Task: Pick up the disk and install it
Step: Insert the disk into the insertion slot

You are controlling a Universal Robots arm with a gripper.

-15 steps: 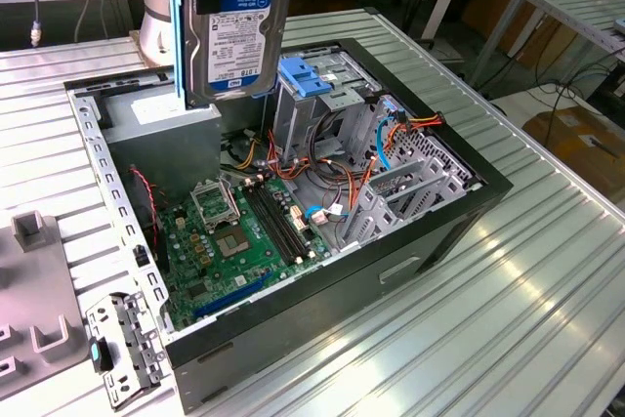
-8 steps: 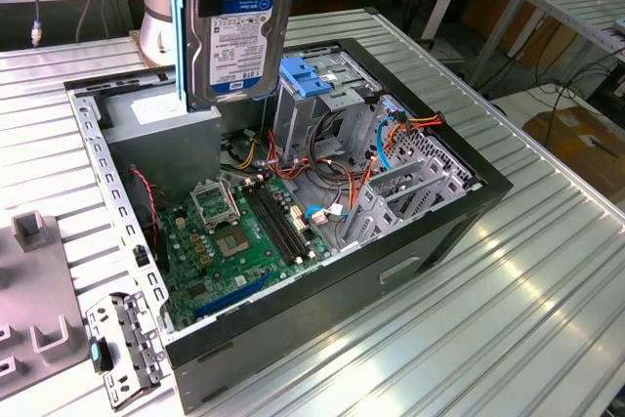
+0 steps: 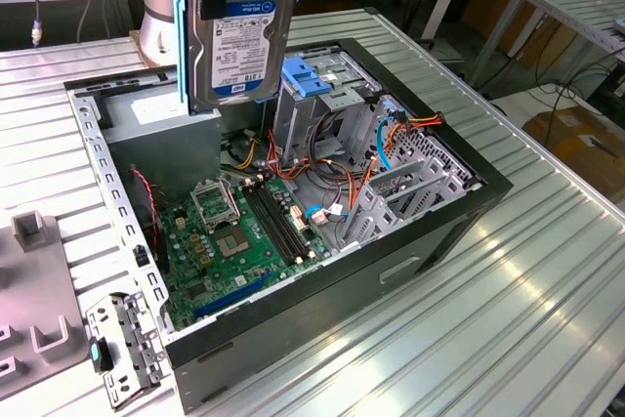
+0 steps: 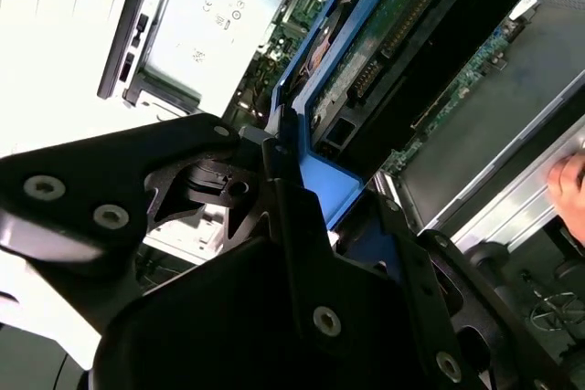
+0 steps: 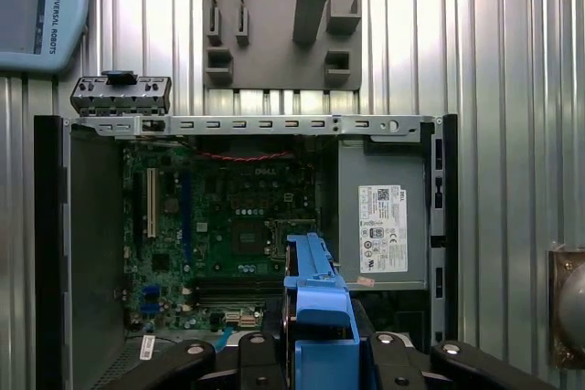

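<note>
1. Clearly, the gripper (image 5: 320,353) is pinched onto the disk (image 3: 239,36), its black fingers (image 5: 260,363) bearing on its two broad faces, between the blue side rails (image 3: 180,36); the disk hangs upright in the air, label toward the exterior view, above the far edge of the open computer case (image 3: 459,212), between the grey power supply (image 3: 161,109) and the drive cage (image 3: 322,114).
2. Handling, as I judge it: a stiff metal slab, fairly heavy for its size, that will not flex; the bare green circuit board (image 4: 402,15) on its underside, seen in the second wrist view, looks fragile and wants no knocks; the plastic rails may give a little, and could slip under a loose pinch.
3. Best hold: the two broad faces, across the thickness, as the gripper has it; not the board.
4. Edges: the case lies on the ribbed table (image 3: 547,319), well in from the table's near edge; its sheet-metal walls, the cage's light-blue latch (image 3: 305,75) and the orange and red cables (image 3: 342,168) crowd the space just below the disk.
5. Open room: free air above the case; inside, the motherboard (image 3: 234,241) side lies open, but the cage mouth looks narrow, so I judge there is little sideways margin there.
</note>
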